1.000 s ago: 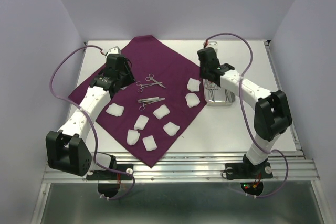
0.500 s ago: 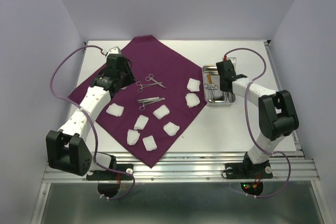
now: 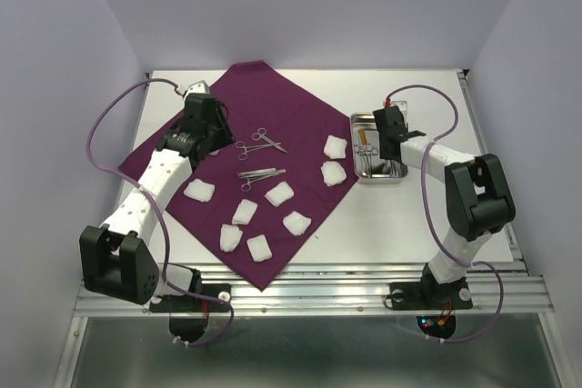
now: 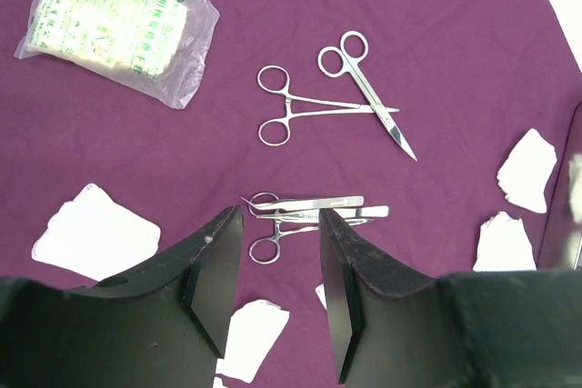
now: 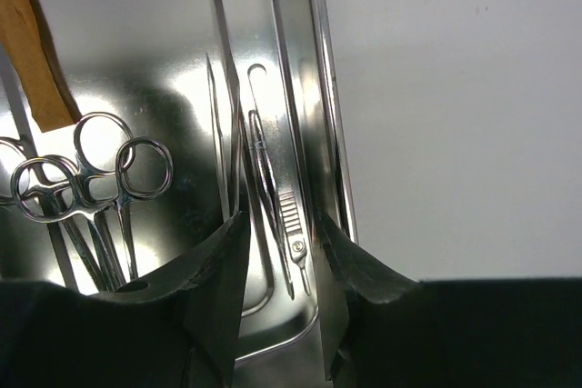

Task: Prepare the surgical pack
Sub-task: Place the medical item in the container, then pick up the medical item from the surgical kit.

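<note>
The surgical pack (image 3: 282,102) is a large purple cloth spread over the table's left and middle. On it lie scissors (image 4: 368,88), forceps (image 4: 291,115), tweezers with another ring-handled clamp (image 4: 309,211) and several white gauze pads (image 3: 280,193). My left gripper (image 4: 280,217) hovers open above the cloth, just short of the tweezers, holding nothing. My right gripper (image 5: 282,224) stands open low over the right side of the steel tray (image 5: 323,88), with slim instruments (image 5: 273,188) lying in the tray between its jaws.
The tray (image 3: 400,174) sits on bare white table right of the cloth and also holds ring-handled clamps (image 5: 100,170) and a tan strip (image 5: 32,52). A sealed gauze packet (image 4: 114,24) lies on the cloth's far left. Walls enclose the table on three sides.
My right arm has swung right and folded back, carrying its gripper from the tray's left edge to its right side. The left arm has not moved.
</note>
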{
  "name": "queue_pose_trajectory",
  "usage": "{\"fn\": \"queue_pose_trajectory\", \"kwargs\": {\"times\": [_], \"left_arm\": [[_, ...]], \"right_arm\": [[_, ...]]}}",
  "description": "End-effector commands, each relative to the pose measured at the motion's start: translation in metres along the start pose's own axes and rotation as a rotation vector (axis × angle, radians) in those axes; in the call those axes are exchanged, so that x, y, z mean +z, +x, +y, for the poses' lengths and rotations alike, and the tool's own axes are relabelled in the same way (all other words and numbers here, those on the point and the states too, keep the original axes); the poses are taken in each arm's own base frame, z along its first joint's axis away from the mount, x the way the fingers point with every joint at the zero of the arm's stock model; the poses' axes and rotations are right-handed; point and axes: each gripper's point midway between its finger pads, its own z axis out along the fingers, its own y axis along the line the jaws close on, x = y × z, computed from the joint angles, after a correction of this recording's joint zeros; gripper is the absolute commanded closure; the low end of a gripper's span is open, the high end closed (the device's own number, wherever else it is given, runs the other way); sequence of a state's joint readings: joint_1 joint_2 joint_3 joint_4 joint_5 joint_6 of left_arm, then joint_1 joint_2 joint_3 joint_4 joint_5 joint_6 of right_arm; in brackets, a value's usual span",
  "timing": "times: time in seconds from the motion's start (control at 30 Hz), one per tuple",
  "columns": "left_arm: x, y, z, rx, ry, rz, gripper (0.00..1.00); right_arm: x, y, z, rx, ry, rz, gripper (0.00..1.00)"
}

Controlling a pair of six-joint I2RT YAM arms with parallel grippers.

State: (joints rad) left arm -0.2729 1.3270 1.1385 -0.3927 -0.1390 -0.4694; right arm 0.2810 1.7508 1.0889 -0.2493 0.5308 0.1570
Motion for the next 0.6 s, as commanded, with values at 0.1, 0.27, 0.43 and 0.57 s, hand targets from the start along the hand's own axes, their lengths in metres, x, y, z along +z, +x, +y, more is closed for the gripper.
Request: {"fn": "queue_pose_trajectory", "kwargs": {"times": [0.1, 0.27, 0.43, 0.57], "left_arm": [[-0.004, -0.013, 0.0, -0.01, -0.003, -0.044, 0.5], [-0.007, -0.016, 0.003, -0.011, -0.016, -0.061, 0.5], [-0.008, -0.02, 0.003, -0.013, -0.021, -0.069, 0.5], [-0.013, -0.027, 0.013, -0.017, -0.064, -0.092, 0.5]], "right_arm": [[-0.032, -0.057, 0.005, 0.096, -0.099, -0.129, 0.61], [-0.062, -0.083, 0.038, 0.136, -0.257, -0.171, 0.6], [-0.104, -0.093, 0.117, 0.049, -0.399, -0.201, 0.57], [-0.12, -0.084, 0.177, -0.044, -0.489, -0.19, 0.52]]}}
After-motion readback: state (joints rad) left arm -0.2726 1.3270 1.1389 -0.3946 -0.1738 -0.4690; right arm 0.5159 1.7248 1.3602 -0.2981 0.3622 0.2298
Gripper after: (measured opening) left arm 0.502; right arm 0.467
